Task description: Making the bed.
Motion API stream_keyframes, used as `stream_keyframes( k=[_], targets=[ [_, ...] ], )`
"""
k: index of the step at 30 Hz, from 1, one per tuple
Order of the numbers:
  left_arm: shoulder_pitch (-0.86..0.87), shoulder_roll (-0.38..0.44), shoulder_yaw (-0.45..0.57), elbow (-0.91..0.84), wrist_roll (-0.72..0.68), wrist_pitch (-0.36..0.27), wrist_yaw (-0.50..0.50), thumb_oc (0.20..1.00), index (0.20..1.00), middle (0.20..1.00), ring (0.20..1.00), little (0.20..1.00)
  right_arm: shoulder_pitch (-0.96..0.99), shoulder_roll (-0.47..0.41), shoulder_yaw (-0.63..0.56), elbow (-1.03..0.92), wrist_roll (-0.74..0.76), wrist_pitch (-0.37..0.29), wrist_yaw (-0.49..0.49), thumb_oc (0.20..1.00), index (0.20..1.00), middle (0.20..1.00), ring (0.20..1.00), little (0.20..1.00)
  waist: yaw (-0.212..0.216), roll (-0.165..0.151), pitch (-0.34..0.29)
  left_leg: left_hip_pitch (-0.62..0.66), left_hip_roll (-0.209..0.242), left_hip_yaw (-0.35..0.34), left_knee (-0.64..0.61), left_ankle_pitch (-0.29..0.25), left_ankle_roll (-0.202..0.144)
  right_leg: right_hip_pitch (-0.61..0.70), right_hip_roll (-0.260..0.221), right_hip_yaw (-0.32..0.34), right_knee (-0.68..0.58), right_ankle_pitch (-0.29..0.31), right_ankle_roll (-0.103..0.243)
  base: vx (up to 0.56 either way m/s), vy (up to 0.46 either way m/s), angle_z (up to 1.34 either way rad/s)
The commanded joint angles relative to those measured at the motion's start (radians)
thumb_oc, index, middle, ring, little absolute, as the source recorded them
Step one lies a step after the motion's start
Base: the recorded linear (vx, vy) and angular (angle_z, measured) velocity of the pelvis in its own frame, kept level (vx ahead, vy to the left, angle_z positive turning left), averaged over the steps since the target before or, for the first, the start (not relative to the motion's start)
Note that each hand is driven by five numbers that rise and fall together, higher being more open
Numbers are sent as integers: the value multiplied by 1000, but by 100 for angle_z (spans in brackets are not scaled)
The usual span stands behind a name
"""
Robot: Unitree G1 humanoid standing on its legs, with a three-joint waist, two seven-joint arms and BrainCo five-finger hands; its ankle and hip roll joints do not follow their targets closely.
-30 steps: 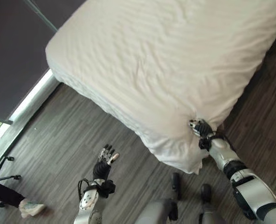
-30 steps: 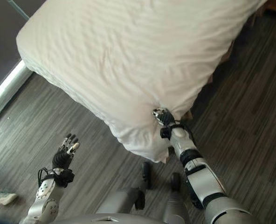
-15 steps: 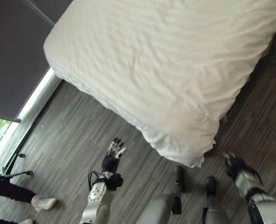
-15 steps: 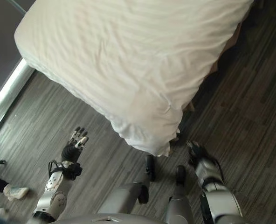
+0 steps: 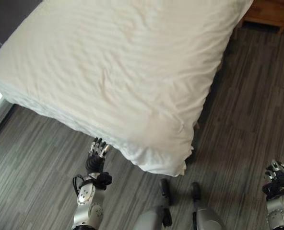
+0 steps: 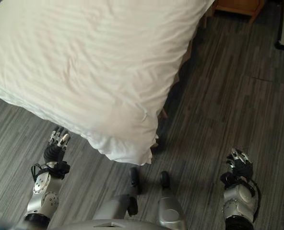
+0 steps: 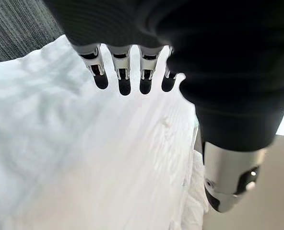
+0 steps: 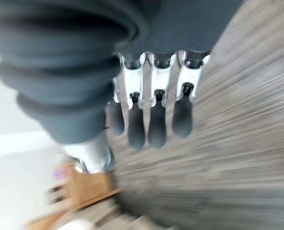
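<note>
A bed (image 5: 118,62) covered by a white sheet (image 5: 132,91) takes up most of the upper part of the head views, standing on a dark wood-grain floor (image 5: 247,110). The sheet lies fairly smooth across the top with shallow wrinkles, and it bunches into a loose, rumpled fold at the near corner (image 5: 173,160), which hangs over the floor. The left hand (image 5: 97,152) is raised just beside the bed's near edge, to the left of that corner, its fingers (image 7: 124,76) straight and close together, holding nothing; in the left wrist view they point over the white cloth without clearly touching it. The right hand (image 6: 240,165) is over the bare floor, well apart from the bed on its right side, with fingers (image 8: 156,120) still mostly curled, just opening, and nothing between them. A piece of wooden furniture (image 5: 269,12) stands on the floor beyond the bed's far right corner.
</note>
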Motion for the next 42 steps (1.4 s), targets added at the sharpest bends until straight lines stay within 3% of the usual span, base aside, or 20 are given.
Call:
stream_keyframes(
  k=[1, 2, 5, 7, 9, 10, 13, 14, 15, 18, 19, 20, 21, 22, 24, 25, 26, 29, 34, 42],
  targets=[
    [-21, 26, 22, 71, 73, -67, 51, 1000, 1000, 1000, 1000, 1000, 31, 32, -16, -19, -108, -93, -66, 1000, 1000, 1000, 1000, 1000, -35, -28, -80, 120, -30, 46, 13, -160, 25, -36, 7, 57, 33, 20, 44, -72, 63, -13],
    [-21, 26, 22, 71, 73, -67, 51, 1000, 1000, 1000, 1000, 1000, 32, 33, -16, -20, -109, -92, -66, 1000, 1000, 1000, 1000, 1000, -33, -29, -80, 120, -30, 48, 13, -160, 25, -36, 8, 59, 32, 21, 44, -201, 53, -44],
    [-28, 64, 29, 67, 120, -69, 60, 1000, 1000, 1000, 1000, 1000, 59, 78, 8, -147, -158, -104, -67, 1000, 1000, 1000, 1000, 1000, -48, -45, -66, 103, -6, 125, 13, -148, 28, -103, 33, 167, 65, 75, 73, -242, -1, -81],
    [-54, 98, 29, 42, 120, -81, 82, 1000, 1000, 1000, 1000, 1000, 32, 95, 55, -207, -162, -110, -81, 1000, 1000, 1000, 1000, 1000, -35, -34, -41, 98, 29, 151, 13, -133, 31, -108, -8, 50, 199, -49, 35, -254, -63, -86],
    [-55, 99, 45, 19, 107, -85, 85, 1000, 1000, 1000, 1000, 1000, 20, 97, 62, -211, -160, -115, -93, 1000, 1000, 1000, 1000, 1000, -32, -28, -39, 93, 34, 154, 13, -130, 33, -87, -46, 7, 271, -76, 23, -162, -109, -64],
    [-53, 92, 56, 13, 73, -98, 85, 1000, 1000, 1000, 1000, 1000, -1, 86, 88, -216, -177, -105, -99, 1000, 1000, 1000, 1000, 1000, -18, -26, -54, 94, 41, 170, 13, -126, 29, -28, -111, -36, 302, -68, 16, -207, -249, -58],
    [-5, 85, 82, -6, 43, -104, 85, 1000, 1000, 1000, 1000, 1000, -34, 73, 127, -233, -206, -94, -112, 1000, 1000, 1000, 1000, 1000, 35, -47, -94, 99, 65, 213, 14, -107, -1, 57, -196, -151, 278, -26, 42, -143, -342, -70],
    [-3, 85, 83, -7, 43, -104, 86, 1000, 1000, 1000, 1000, 1000, -34, 73, 128, -234, -207, -94, -113, 1000, 1000, 1000, 1000, 1000, 35, -48, -93, 101, 65, 214, 14, -105, -1, 60, -195, -152, 273, -23, 41, -243, -610, -55],
    [27, 86, 101, -12, 41, -106, 92, 1000, 1000, 1000, 1000, 1000, -43, 72, 148, -256, -187, -95, -96, 1000, 1000, 1000, 1000, 1000, 57, -74, -103, 81, 103, 256, 18, -77, -41, 93, -174, -214, 180, -91, 57, -323, -723, -39],
    [32, 61, 126, 19, 4, -112, 95, 1000, 1000, 1000, 1000, 1000, 2, 47, 184, -275, -190, -90, -60, 1000, 1000, 1000, 1000, 1000, 54, -95, -91, 67, 194, 287, 28, 13, -117, 96, -93, -185, 114, -161, 7, -351, -903, -63],
    [30, 48, 133, 40, -14, -111, 88, 1000, 1000, 1000, 1000, 1000, 24, 32, 183, -291, -207, -84, -55, 1000, 1000, 1000, 1000, 1000, 46, -100, -79, 77, 217, 295, 38, 20, -119, 104, -74, -185, 109, -170, -5, -334, -903, -17],
    [40, 6, 109, 65, -24, -106, 70, 1000, 1000, 1000, 1000, 1000, 27, -25, 182, -276, -261, -74, -64, 1000, 1000, 1000, 1000, 1000, 67, -115, -46, 53, 191, 131, 164, 4, -84, 107, -53, -148, 94, -163, -24, -281, -662, -29],
    [55, -12, 99, 58, -16, -102, 68, 1000, 1000, 1000, 1000, 1000, 10, -41, 178, -263, -261, -69, -66, 1000, 1000, 1000, 1000, 1000, 83, -123, -39, 45, 149, 35, 215, -39, -66, 108, -50, -121, 84, -152, -22, -247, -564, -87],
    [81, -22, 84, 31, -12, -100, 54, 1000, 1000, 1000, 1000, 1000, -10, -33, 175, -238, -223, -72, -60, 1000, 1000, 1000, 1000, 1000, 117, -131, -39, 29, 63, -72, 310, -124, -38, 100, -38, -63, 75, -125, -9, -111, -286, -129],
    [87, -16, 85, 3, -10, -97, 40, 1000, 1000, 1000, 1000, 1000, 1, -25, 171, -241, -192, -72, -36, 1000, 1000, 1000, 1000, 1000, 135, -128, -63, 26, -13, -121, 318, -187, -7, 92, -13, -12, 65, -111, -4, -29, -177, -212],
    [87, -16, 85, 3, -10, -97, 40, 1000, 1000, 1000, 1000, 1000, 1, -25, 171, -241, -192, -72, -36, 1000, 1000, 1000, 1000, 1000, 136, -128, -62, 27, -13, -120, 318, -188, -7, 92, -13, -11, 65, -111, -4, -15, -137, -209],
    [71, -13, 74, -16, 1, -89, 40, 1000, 1000, 1000, 1000, 1000, 10, -25, 167, -237, -209, -66, -41, 1000, 1000, 1000, 1000, 1000, 139, -118, -91, 35, -71, -157, 255, -193, 17, 86, 11, 9, 50, -96, -3, -34, -116, -161],
    [32, -2, 55, -16, 56, -88, 60, 1000, 1000, 1000, 1000, 1000, -1, -7, 145, -220, -237, -70, -78, 1000, 1000, 1000, 1000, 1000, 122, -104, -124, 53, -111, -161, 136, -139, 28, 77, 37, 3, 31, -74, 5, -59, -64, -69],
    [4, 3, 36, -46, 72, -88, 74, 1000, 1000, 1000, 1000, 1000, 5, 50, 186, -228, -228, -69, -71, 1000, 1000, 1000, 1000, 1000, 91, -100, -140, 96, -100, -138, 78, -127, 34, 75, 60, 23, 21, -70, 4, -21, 21, -18],
    [41, 2, 56, -116, 85, -85, 52, 1000, 1000, 1000, 1000, 1000, 19, 66, 193, -250, -227, -58, -32, 1000, 1000, 1000, 1000, 1000, 93, -99, -154, 154, -104, -146, 52, -131, 45, 94, 61, 31, 69, -101, -9, 18, 33, 44]
  ],
)
